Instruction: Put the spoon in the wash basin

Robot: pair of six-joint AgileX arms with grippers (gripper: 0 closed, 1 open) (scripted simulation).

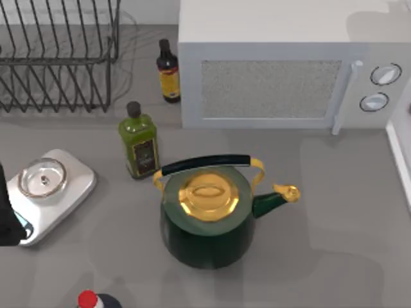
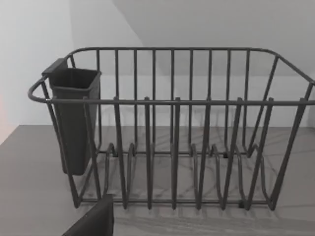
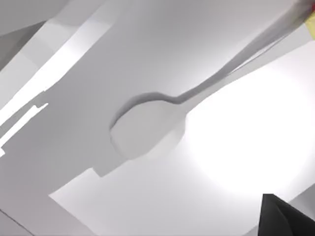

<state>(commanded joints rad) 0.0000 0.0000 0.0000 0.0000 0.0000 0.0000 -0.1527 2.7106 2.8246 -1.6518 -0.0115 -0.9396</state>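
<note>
overhead camera, left wrist facing dish rack [image 2: 172, 128]

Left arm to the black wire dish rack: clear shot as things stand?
Probably yes. The left arm sits at the top view's left edge beside the scale, and its wrist view faces the dish rack head-on with only bare tabletop between.

One spoon [image 3: 147, 129]; one wash basin [image 1: 399, 160] strip at the table's right edge; one microwave [image 1: 289, 64] with two knobs [image 1: 379, 88]; one green kettle [image 1: 209, 218]; one dish rack [image 1: 58, 54]; three bottles [image 1: 138, 141]; one scale [image 1: 54, 192]; one glass dish [image 1: 42, 178].
</note>
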